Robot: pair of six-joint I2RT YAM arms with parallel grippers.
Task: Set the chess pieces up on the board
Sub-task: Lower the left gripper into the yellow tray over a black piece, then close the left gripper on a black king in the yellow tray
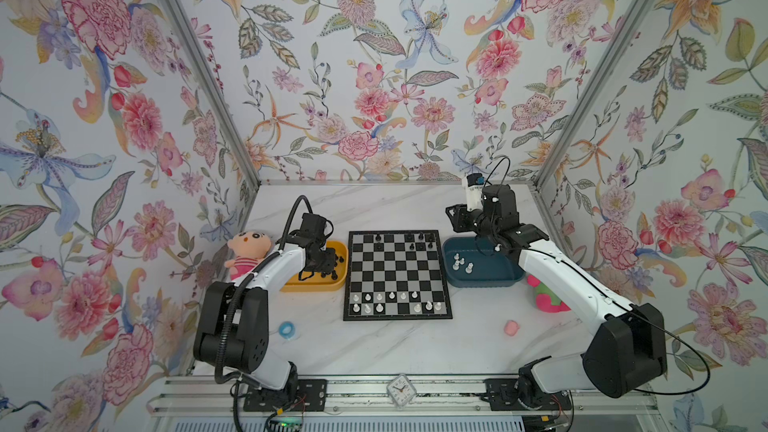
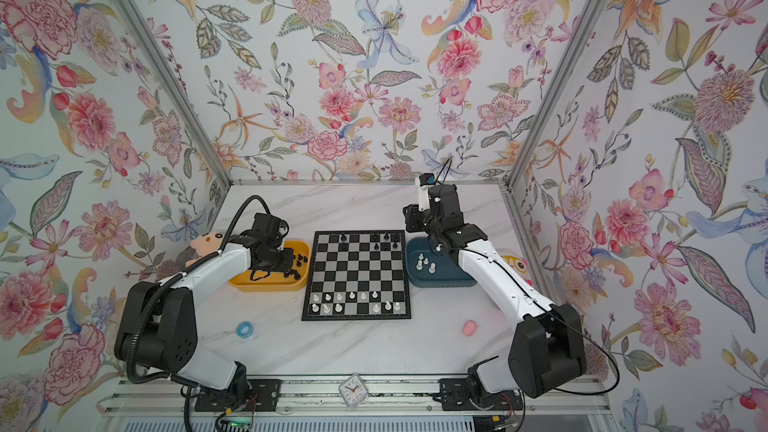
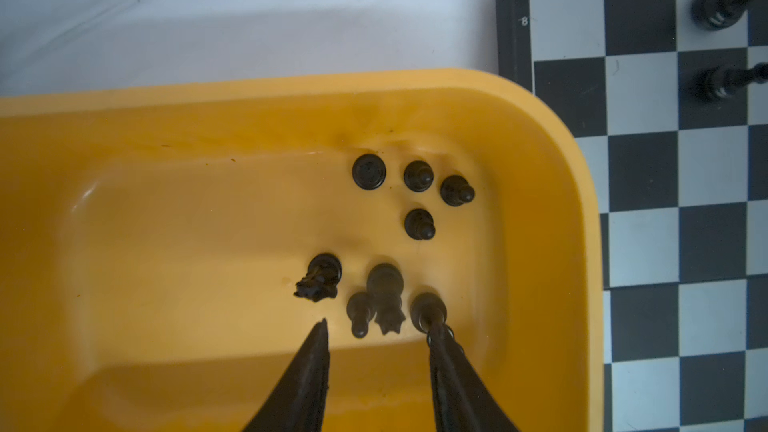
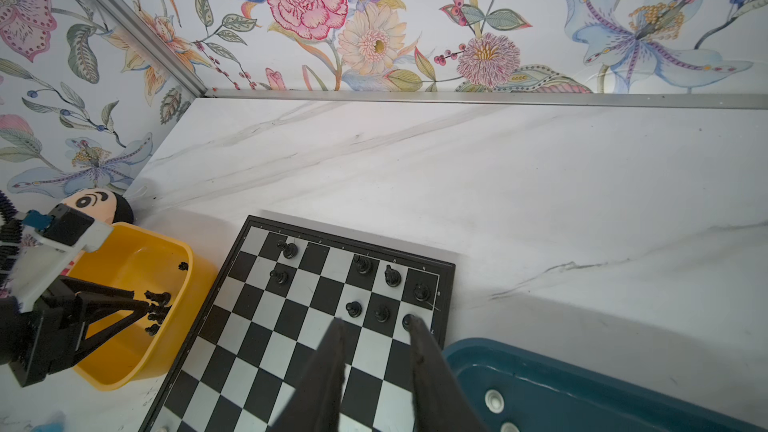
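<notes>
Right now I have the left claw (image 3: pixel 377 328) lowered into the yellow tray (image 1: pixel 316 285), which sits on the desk (image 1: pixel 374 347) at 9 o'clock from the board (image 1: pixel 397 317). Its jaws stand apart and grasp nothing. A pawn (image 3: pixel 359 313) and a crowned piece (image 3: pixel 385 290) stand in the gap between the fingers, and one fingertip (image 3: pixel 440 351) overlaps a third piece, though I cannot tell whether it touches. I count eight black pieces (image 3: pixel 418 176) in that tray through the left wrist view, all gathered toward the end nearest the board. The right claw (image 4: pixel 375 322) hangs above the board's 2 o'clock corner, jaws also parted and empty. More black pieces (image 1: pixel 378 238) stand on the two rows along the board's 12 o'clock edge, most of them toward that same corner. White pieces (image 1: pixel 392 295) fill much of the two rows at the 6 o'clock edge. A few more white ones (image 1: pixel 457 261) wait in the dark blue tray (image 1: pixel 486 282) at 3 o'clock from the board. A plush doll (image 1: pixel 245 251) leans just beyond the yellow tray at 9 o'clock.
</notes>
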